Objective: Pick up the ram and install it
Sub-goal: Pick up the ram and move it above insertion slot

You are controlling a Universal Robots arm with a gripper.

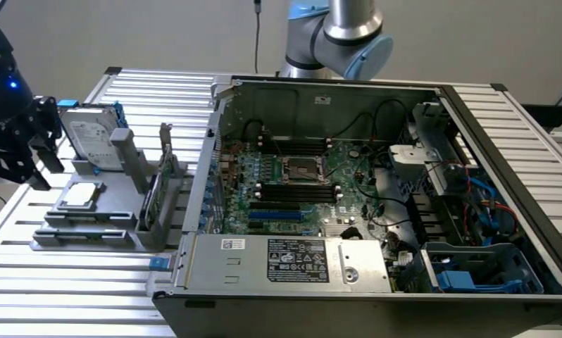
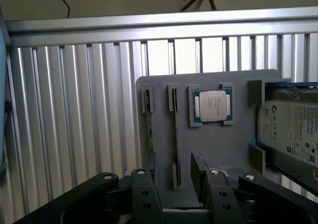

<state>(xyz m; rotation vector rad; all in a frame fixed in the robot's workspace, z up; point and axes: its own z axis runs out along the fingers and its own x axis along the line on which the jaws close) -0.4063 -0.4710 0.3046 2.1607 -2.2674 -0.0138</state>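
1. Nearest us, the tool (image 2: 175,173) hangs part open and empty, in line with the ram (image 2: 175,134).
2. We find the ram on edge in the grey holder (image 2: 223,144).
3. We advise a square, centred grip at mid-length.

Grey fixture (image 2: 218,144) holds processor (image 2: 212,105) and hard drive (image 2: 290,129).

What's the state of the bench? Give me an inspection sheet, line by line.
Surface: slatted metal table, carrying a grey holder and an open computer case.
Job's things: ram standing on edge in the holder; black memory slots on the motherboard.
Clutter: processor, hard drive, upright card on the holder.
Grippers: gripper over the ram, jaws open, holding nothing.
Cables: bundles inside the case; one thin lead on the wall.
Surroundings: plain wall; arm behind the case.
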